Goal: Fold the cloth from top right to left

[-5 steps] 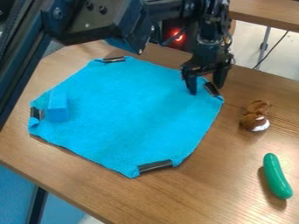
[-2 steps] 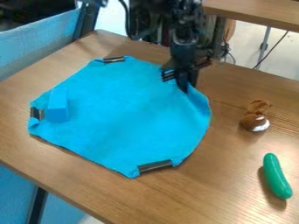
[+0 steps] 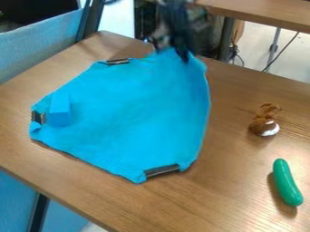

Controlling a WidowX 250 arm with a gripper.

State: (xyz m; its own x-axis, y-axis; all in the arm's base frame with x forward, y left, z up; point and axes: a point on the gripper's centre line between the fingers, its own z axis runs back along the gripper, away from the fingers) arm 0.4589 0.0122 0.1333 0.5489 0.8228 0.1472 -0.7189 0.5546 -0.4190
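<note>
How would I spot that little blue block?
On the wooden table, find the big blue cloth. Near its corner on the picture's left, beside a black clip, sits the block. It nearly matches the cloth's blue, but is solid and straight-edged, whereas the clip is dark.

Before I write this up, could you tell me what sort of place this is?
Probably a robotics lab or workroom: a black robot gripper over a blue cloth, on a brown wood-grain table with a green plastic cucumber.
</note>
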